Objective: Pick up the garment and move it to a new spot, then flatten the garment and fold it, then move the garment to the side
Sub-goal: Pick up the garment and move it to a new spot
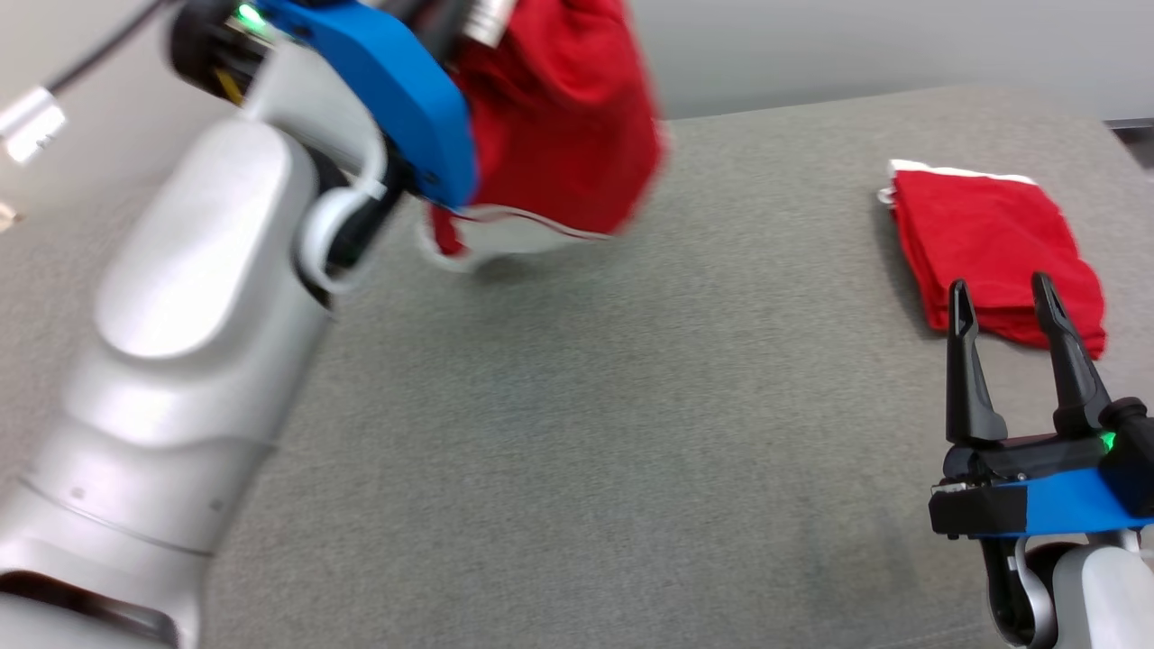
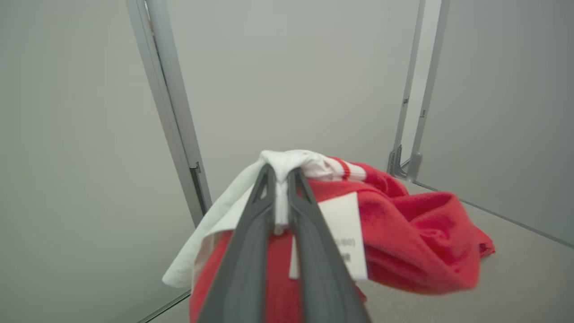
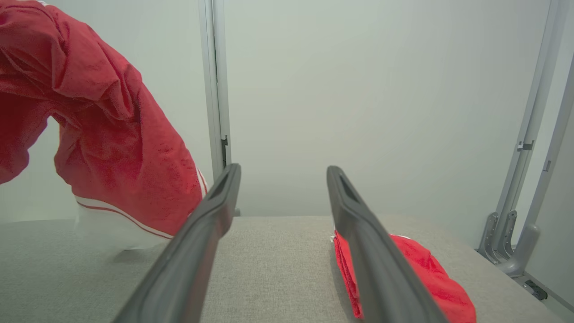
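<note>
Where the left gripper (image 2: 280,174) pinches, the soft red garment (image 2: 412,242) bunches.

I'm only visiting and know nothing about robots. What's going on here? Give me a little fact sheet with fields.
surface: grey fabric-covered table
held item: crumpled red cloth garment with white striped trim, hanging over the table
left end effector: shut on the garment's white edge
right end effector: open, holding nothing
other item: folded red cloth garment, lying on the table at the robot's right
stage: garment picked up, not yet flattened
</note>
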You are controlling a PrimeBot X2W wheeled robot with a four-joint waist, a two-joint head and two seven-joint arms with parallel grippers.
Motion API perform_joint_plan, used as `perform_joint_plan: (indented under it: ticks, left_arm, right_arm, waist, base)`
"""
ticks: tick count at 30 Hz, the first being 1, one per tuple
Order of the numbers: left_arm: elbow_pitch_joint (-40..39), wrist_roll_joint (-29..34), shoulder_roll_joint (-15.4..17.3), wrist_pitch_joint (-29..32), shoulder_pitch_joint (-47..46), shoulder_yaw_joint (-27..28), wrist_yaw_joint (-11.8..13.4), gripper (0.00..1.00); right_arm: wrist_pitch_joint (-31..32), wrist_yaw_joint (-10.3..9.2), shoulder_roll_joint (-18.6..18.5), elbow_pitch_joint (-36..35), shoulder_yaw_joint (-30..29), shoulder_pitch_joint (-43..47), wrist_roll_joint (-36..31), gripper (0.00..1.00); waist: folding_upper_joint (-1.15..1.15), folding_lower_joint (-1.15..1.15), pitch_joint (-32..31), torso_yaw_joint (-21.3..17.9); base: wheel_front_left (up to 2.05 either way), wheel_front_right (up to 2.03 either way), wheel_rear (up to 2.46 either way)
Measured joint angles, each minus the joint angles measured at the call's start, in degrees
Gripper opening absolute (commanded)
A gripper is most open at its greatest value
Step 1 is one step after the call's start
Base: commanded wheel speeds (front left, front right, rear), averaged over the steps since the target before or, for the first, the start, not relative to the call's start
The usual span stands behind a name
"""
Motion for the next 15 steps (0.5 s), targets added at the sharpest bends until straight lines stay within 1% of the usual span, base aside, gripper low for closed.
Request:
perform_joint_plan:
  ticks: [1,2,3,4,8,13,15]
  left_arm:
    - [0.0,0.0,0.0,0.0,0.0,0.0,0.0,0.0]
    - [-1.02,-2.67,-2.42,0.12,2.25,0.29,0.0,0.0]
    - [-1.02,-2.67,-2.42,0.12,2.25,0.29,0.0,0.0]
    - [-1.15,-3.53,-4.14,-0.05,4.7,0.05,0.92,0.0]
    - [1.66,-3.94,-6.13,-3.22,9.9,-0.18,3.31,0.0]
    - [10.2,-3.49,-6.3,-10.66,15.22,1.33,6.78,0.0]
    - [13.84,-3.01,-5.92,-13.68,16.53,1.89,7.68,0.0]
  right_arm:
    - [0.0,0.0,0.0,0.0,0.0,0.0,0.0,1.0]
    - [-0.2,0.01,-0.01,0.35,-0.07,0.24,0.58,1.0]
    - [-0.2,0.01,-0.01,0.35,-0.07,0.24,0.58,1.0]
    - [-0.3,0.01,-0.01,0.79,0.0,0.29,1.02,1.0]
    - [-0.76,0.01,0.0,1.77,1.07,0.07,1.77,1.0]
    - [-1.27,0.01,0.01,2.94,1.81,-0.97,2.08,1.0]
    - [-1.38,0.01,0.01,3.23,1.97,-1.36,2.08,1.0]
  waist:
    - [0.0,0.0,0.0,0.0]
    - [0.0,0.0,-0.41,-1.15]
    - [0.0,0.0,-0.41,-1.15]
    - [0.0,0.01,-0.21,-2.22]
    - [0.01,0.03,1.73,-3.68]
    - [0.01,0.03,4.26,-4.93]
    - [0.02,0.03,4.99,-5.19]
  base:
    - [0.0,0.0,0.0]
    - [0.0,0.0,0.0]
    - [0.0,0.0,0.0]
    - [0.0,0.0,0.0]
    - [0.0,0.0,0.0]
    - [0.0,0.0,0.0]
    - [0.0,0.0,0.0]
